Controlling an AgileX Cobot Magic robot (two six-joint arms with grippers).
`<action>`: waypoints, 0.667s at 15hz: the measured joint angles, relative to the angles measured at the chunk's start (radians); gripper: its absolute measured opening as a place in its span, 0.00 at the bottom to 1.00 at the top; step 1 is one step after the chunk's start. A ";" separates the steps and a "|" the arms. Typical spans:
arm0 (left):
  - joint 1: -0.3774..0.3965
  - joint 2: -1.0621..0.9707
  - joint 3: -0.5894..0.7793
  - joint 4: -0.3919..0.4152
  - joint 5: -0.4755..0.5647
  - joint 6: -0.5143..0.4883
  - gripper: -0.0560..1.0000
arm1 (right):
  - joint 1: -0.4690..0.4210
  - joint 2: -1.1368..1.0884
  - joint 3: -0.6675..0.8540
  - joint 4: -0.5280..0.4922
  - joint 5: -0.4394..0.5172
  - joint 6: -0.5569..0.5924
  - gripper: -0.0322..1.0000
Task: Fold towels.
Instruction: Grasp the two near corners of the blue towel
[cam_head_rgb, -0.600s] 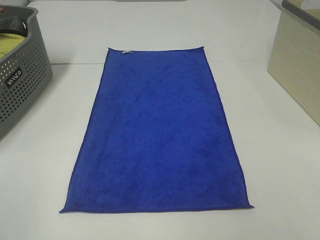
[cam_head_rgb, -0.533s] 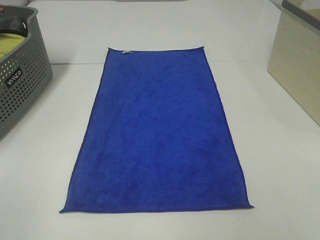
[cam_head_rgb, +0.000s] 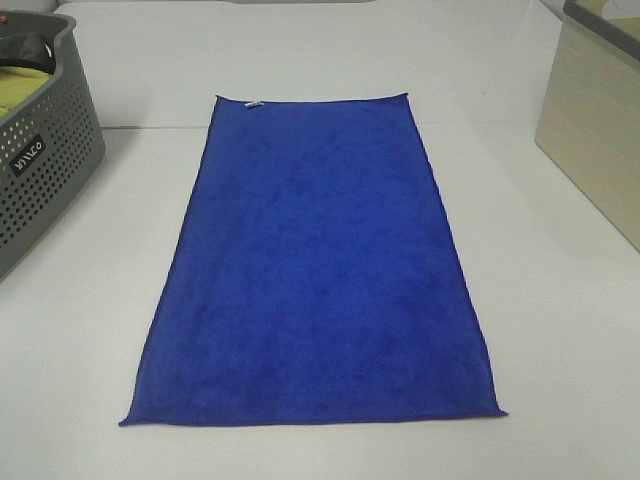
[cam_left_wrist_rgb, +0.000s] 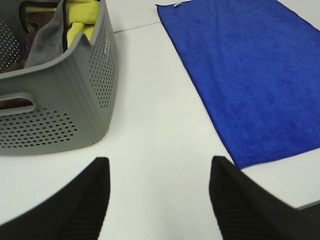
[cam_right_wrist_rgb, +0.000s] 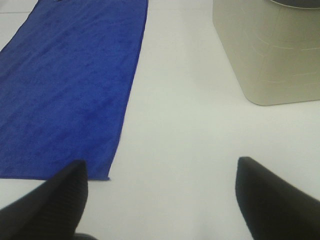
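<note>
Neither arm shows in the high view, and each wrist view catches only the dark, blurred tips of its own fingers. The left gripper (cam_left_wrist_rgb: 160, 165) is part open over bare white table (cam_head_rgb: 90, 350) with nothing between its fingers. The right gripper (cam_right_wrist_rgb: 161, 165) is open wider and also holds nothing. The grey perforated basket (cam_head_rgb: 50, 170) is cut off by the left edge of the high view, and the white lettering on its wall is too small to read. Inside it a yellow-green cloth (cam_left_wrist_rgb: 82, 15) lies beside grey and brownish fabric that is mostly hidden by the basket wall. The beige bin (cam_head_rgb: 600, 140) on the right is also cropped, so its contents cannot be seen. The royal-blue towel (cam_head_rgb: 318, 270) lies flat and fully spread in the middle of the table, between basket and bin and apart from both. Its long axis runs straight from the robot's side toward the far side of the table. The small white tag (cam_head_rgb: 254, 103) sits on the far short edge, near the left far corner. The near short edge lies close to the front of the table. Each wrist view shows the closer long side of the towel and its near corner.
</note>
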 joint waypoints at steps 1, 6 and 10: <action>0.000 0.000 0.000 0.000 0.000 0.000 0.59 | 0.000 0.000 0.000 0.000 0.000 0.000 0.78; 0.000 0.000 0.000 0.000 0.000 0.000 0.59 | 0.000 0.000 0.000 0.000 0.000 0.000 0.78; 0.000 0.000 0.000 0.000 0.000 0.000 0.59 | 0.000 0.000 0.000 0.000 0.000 0.000 0.78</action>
